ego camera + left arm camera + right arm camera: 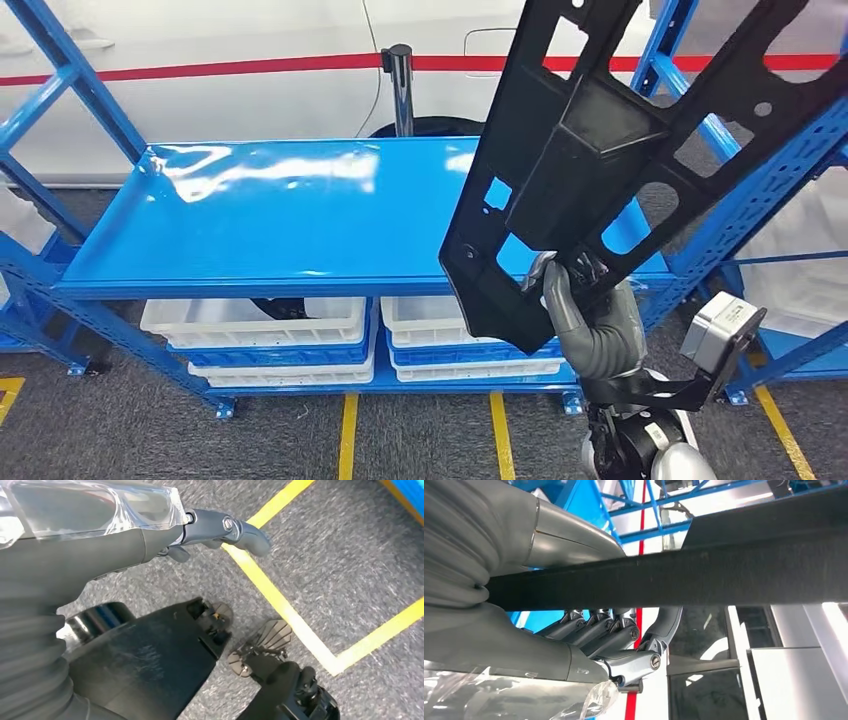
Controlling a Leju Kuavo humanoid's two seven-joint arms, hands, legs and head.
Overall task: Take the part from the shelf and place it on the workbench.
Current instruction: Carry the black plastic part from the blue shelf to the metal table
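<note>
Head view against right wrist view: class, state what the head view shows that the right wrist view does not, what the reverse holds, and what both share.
Head view alone: the blue shelf top, white bins beneath it, yellow floor lines, and the part's cut-out openings. Right wrist view alone: the grey fingers curled under the part's edge, seen from close behind. Both: the right hand gripping the black part, blue shelf framing, and a red stripe on the white surface behind.

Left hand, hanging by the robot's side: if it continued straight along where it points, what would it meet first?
Most likely the grey floor near the yellow line; the left hand holds nothing, and depth is unclear.
</note>
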